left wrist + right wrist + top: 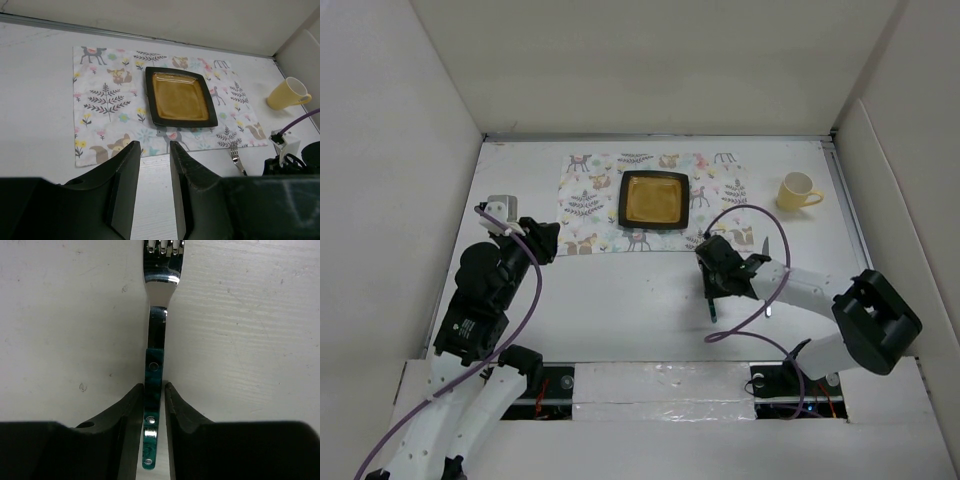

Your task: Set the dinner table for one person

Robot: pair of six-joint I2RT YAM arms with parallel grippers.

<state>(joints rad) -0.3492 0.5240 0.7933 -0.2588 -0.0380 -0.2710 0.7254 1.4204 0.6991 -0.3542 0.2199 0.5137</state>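
The dinner table is a plain white tabletop. On it lies a deer-print placemat with a square amber plate with a black rim on it. A yellow mug stands to the right of the mat. My right gripper is shut on the green handle of a fork, which lies flat on the table just below the mat's right corner. In the top view the fork's handle end sticks out below the right gripper. My left gripper is open and empty, just off the mat's near left edge.
White walls edge the table on three sides. A thin utensil, perhaps a knife, lies right of the right gripper, partly under the arm. Purple cables loop off both arms. The left wrist view shows the plate, the mug and the fork tines.
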